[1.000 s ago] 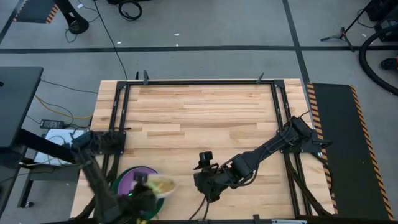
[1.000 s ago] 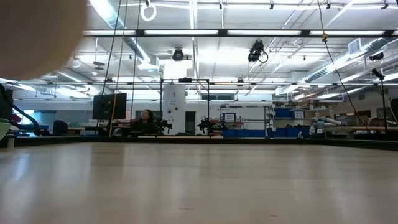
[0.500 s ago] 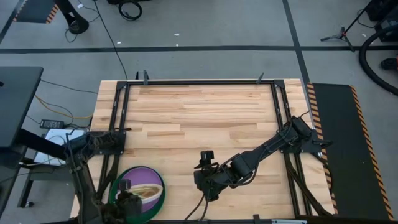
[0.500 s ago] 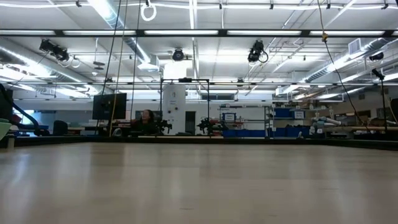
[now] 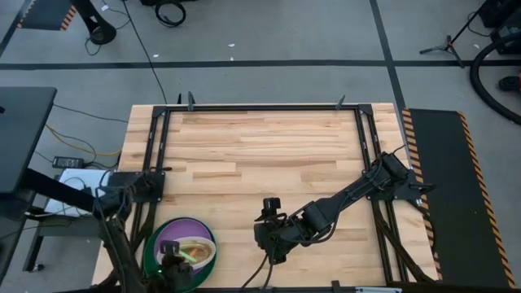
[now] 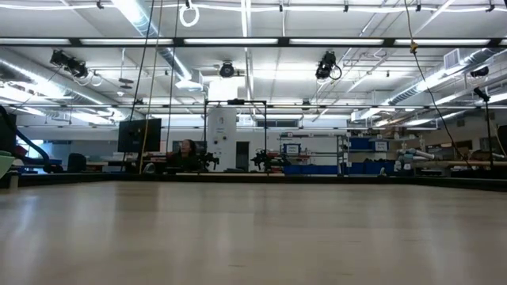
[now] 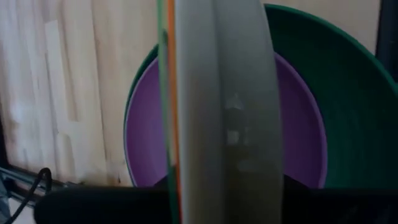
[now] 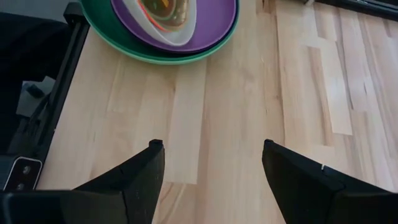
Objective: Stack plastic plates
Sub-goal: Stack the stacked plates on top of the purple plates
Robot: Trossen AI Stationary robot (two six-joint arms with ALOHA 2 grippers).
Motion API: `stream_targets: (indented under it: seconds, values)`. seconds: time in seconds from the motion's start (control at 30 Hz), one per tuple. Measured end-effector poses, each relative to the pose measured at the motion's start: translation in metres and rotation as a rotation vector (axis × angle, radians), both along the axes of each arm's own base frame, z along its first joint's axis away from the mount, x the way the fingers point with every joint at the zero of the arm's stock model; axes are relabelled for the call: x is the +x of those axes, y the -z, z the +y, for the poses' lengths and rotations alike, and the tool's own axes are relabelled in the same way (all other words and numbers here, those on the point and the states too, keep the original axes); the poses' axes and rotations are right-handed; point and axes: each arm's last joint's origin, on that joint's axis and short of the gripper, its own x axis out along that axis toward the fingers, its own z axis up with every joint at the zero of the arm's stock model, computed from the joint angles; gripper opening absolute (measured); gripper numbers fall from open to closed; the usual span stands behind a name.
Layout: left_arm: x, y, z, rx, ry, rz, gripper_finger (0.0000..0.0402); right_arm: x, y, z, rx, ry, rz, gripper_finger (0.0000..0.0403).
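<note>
While most of the table [image 5: 260, 155] lies bare, the plates are gathered at its seven-o'clock corner, close to the near and left edges. A green plate [image 5: 151, 244] lies lowest there, a purple plate [image 5: 175, 236] inside it, and a white plate [image 8: 186, 25] with orange and lime ones is seen upon the purple. The left gripper [image 5: 177, 262] is found at the stack's six-o'clock rim, clenched on the white plate's edge, which is shown upright before the wrist camera. The right gripper [image 5: 262, 240] is held released, fingers [image 8: 140, 174] spread, just at three o'clock of the stack above bare wood. No writing can be read.
</note>
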Motion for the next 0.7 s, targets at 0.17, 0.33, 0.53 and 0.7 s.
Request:
stream_targets:
  seconds: [0.17, 0.33, 0.53, 0.7]
  values:
    - [0.001, 0.005, -0.002, 0.014, -0.003, 0.002, 0.0047, 0.0, 0.0, 0.0, 0.024, 0.005, 0.005, 0.0274]
    - [0.0, 0.005, -0.002, -0.009, -0.034, 0.028, 0.0048, 0.0, 0.0, 0.001, 0.062, 0.026, 0.009, 0.0274]
    - [-0.012, 0.031, 0.013, 0.059, -0.142, 0.204, 0.0049, -0.001, 0.001, 0.002, 0.077, 0.014, 0.018, 0.0274]
    - [-0.023, 0.055, 0.025, 0.137, -0.199, 0.276, 0.0058, -0.003, 0.001, 0.006, 0.077, 0.004, 0.018, 0.0274]
